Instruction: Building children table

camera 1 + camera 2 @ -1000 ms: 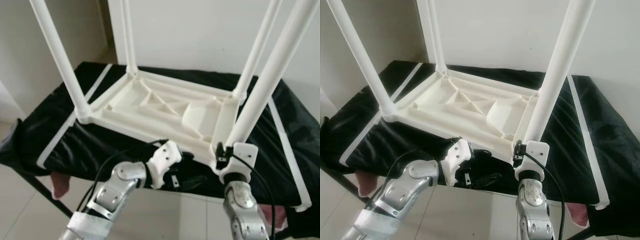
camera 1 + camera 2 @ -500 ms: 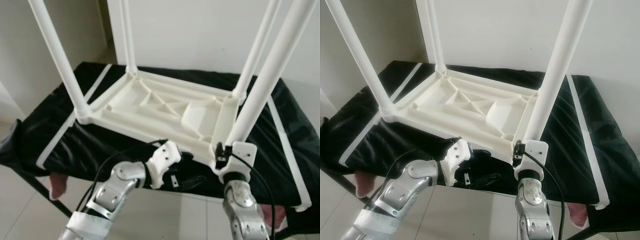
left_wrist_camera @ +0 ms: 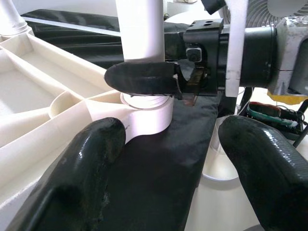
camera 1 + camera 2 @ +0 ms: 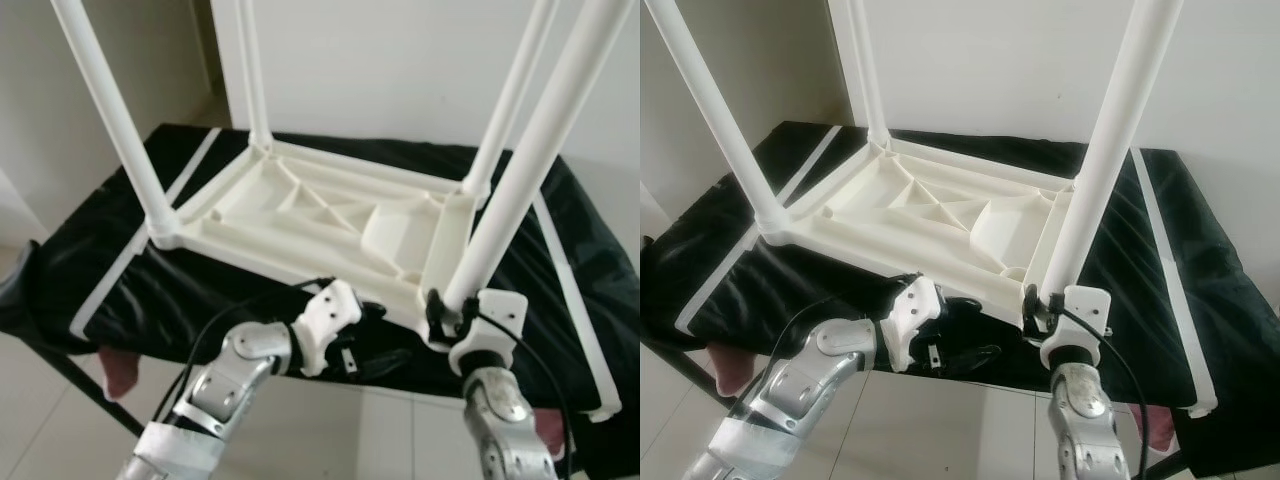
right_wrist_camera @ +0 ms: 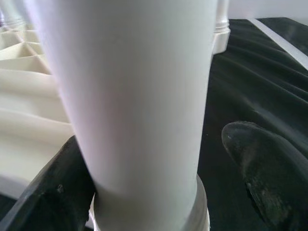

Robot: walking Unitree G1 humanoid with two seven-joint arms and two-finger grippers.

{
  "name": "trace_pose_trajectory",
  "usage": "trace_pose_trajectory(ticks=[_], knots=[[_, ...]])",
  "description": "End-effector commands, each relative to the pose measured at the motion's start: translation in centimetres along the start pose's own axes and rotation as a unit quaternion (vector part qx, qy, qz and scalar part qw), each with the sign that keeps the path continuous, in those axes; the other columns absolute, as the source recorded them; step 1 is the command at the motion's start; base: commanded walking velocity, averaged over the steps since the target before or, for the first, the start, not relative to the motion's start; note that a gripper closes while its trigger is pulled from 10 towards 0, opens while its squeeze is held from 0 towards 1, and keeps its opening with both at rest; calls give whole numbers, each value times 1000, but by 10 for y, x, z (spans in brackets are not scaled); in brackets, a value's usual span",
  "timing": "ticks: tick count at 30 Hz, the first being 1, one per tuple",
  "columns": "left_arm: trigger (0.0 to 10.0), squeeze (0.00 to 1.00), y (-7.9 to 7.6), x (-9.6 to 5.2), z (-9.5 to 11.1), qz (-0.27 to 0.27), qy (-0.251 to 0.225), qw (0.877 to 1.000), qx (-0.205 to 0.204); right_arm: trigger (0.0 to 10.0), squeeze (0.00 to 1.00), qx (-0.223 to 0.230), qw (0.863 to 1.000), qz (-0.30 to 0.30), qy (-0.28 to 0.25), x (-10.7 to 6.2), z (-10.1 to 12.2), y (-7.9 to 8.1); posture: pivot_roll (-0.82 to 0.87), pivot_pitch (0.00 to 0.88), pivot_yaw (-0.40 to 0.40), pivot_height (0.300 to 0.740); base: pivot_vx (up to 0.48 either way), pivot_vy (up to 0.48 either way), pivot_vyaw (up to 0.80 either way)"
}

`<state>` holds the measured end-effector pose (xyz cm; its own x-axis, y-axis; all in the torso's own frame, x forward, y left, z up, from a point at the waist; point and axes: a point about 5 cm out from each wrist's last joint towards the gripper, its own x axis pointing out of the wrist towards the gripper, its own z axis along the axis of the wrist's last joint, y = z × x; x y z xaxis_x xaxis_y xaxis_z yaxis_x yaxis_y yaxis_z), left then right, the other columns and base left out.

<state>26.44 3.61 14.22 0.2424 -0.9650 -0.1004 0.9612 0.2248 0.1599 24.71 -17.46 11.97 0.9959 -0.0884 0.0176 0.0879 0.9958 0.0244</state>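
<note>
My right end effector [image 4: 1040, 312] was open around the leg [image 4: 1102, 165] near its socket, left end effector [image 4: 385, 335] spread idle; a skewed push risked jamming the joint.

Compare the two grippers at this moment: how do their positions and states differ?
The right gripper is at the base of the near right table leg, a finger on each side of it; the left gripper sits slightly higher by the black-covered table's front edge. The left gripper's fingers are spread open, holding nothing. Both have black fingers.
</note>
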Motion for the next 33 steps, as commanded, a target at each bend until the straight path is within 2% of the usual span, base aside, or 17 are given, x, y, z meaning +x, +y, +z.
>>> trace_pose_trajectory(ticks=[1,2,4,6,13,16,22,23,25,26,33], knots=[[10000,0,0,-1,0,-9,6,1000,4,10000,0,1,1000,25,-12,-2,4,-2,-64,3,12,740,0,0,0],[10000,0,0,-1,0,-11,7,1000,4,10000,0,-1,999,39,-11,-2,4,-2,-64,3,12,740,0,0,0],[10000,0,0,-1,0,-21,11,1000,8,10000,0,-29,993,116,-13,-2,5,-3,-67,6,11,740,0,0,0],[10000,0,1,0,0,-24,12,1000,10,10000,0,-54,986,160,-15,-1,8,-7,-66,5,12,740,0,0,0],[10000,0,2,0,1,-23,11,1000,11,10000,0,-67,980,188,-11,5,10,-18,-56,0,10,740,0,0,0],[10000,0,2,0,2,-19,10,1000,12,10000,0,-85,968,235,0,14,10,-22,-44,0,3,740,0,0,0],[10000,0,2,0,2,-14,7,1000,13,10000,0,-102,956,274,12,27,4,-21,-34,0,-5,740,0,0,0],[10000,0,2,0,3,-12,6,1000,13,5294,0,-98,956,277,15,28,3,-20,-31,0,-10,740,0,0,0],[10000,0,2,0,3,-10,5,1000,13,5294,0,-93,955,282,16,29,2,-20,-28,0,-15,740,0,0,0],[10000,0,3,0,3,-6,3,1000,14,0,0,-93,954,285,18,29,0,-20,-23,0,-22,740,0,0,0],[10000,0,4,2,4,4,-2,1000,12,0,0,-90,951,294,18,28,-3,-21,-28,0,-30,740,0,0,0]])
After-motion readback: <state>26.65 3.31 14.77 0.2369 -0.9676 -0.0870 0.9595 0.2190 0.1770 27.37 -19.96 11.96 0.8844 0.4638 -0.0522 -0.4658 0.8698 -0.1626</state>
